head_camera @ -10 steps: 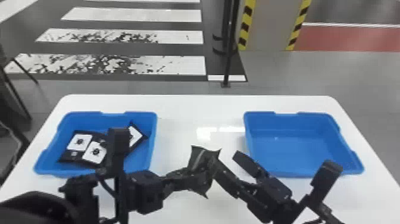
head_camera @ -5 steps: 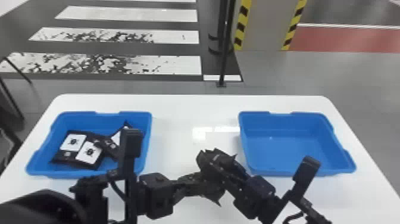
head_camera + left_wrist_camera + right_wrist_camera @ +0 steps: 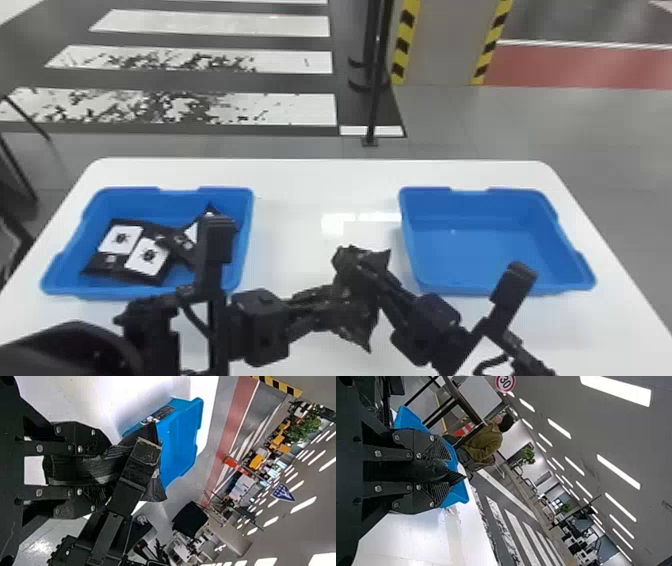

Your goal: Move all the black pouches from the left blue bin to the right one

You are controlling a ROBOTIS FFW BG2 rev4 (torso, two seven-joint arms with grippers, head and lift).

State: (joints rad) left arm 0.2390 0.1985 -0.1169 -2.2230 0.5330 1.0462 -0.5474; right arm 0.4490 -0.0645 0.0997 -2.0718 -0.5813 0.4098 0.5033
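Note:
Above the table, between the bins, my left gripper (image 3: 336,304) and right gripper (image 3: 356,270) meet at one crumpled black pouch (image 3: 366,325). In the left wrist view the left gripper (image 3: 105,471) is shut on this pouch (image 3: 155,490), and the other arm's dark finger crosses in front. The right wrist view has the right gripper (image 3: 443,472) shut on the pouch (image 3: 457,478), its pointed end sticking out. Several black pouches with white labels (image 3: 147,255) lie in the left blue bin (image 3: 165,290), partly behind the left arm. The right blue bin (image 3: 480,287) is empty.
The white table (image 3: 320,175) carries both bins. A dark pole (image 3: 377,75) stands on the floor beyond its far edge. Both forearms cover the table's near side.
The right gripper has moved left, closing in on the left one around the pouch. My left gripper and the pouch have shifted slightly right and nearer. The head view has turned a little.

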